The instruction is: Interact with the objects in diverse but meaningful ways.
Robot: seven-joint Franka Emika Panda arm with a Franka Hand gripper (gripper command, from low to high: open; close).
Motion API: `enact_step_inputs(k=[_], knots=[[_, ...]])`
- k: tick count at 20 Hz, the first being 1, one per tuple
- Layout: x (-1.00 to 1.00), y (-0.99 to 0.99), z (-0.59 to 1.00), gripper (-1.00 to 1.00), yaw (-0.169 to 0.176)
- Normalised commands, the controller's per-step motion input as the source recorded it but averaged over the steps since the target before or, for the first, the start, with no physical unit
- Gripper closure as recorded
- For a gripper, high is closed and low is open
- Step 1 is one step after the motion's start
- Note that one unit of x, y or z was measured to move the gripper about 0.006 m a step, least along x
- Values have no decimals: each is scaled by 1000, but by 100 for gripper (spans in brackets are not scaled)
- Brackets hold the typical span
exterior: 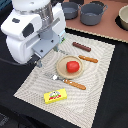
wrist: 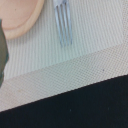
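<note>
A red tomato (exterior: 73, 66) sits on the tan plate (exterior: 64, 71) in the middle of the beige placemat (exterior: 95, 95). A brown sausage stick (exterior: 81, 47) lies beyond the plate. A yellow butter box (exterior: 55, 95) lies near the mat's front edge. Two grey pots (exterior: 92, 13) (exterior: 70, 9) stand on the brown board at the back. The milk carton is out of view. My arm's white body (exterior: 32, 32) hangs over the mat on the exterior view's left of the plate and leaves the fingertips showing below it. The wrist view shows only a dark sliver (wrist: 2, 50) at its edge.
A wooden-handled fork (exterior: 67, 81) lies in front of the plate; its tines (wrist: 62, 22) and the plate rim (wrist: 17, 15) show in the wrist view. A wooden-handled knife (exterior: 88, 59) lies beside the plate. A tan-lined bowl (exterior: 123, 17) stands at the back. The black table (wrist: 85, 107) surrounds the mat.
</note>
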Motion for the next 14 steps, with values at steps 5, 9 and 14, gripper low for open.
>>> enact_step_inputs(k=[5,9,14], knots=[[517,-569,145,-100,29],[507,-537,202,-100,35],[467,-543,221,-100,40]])
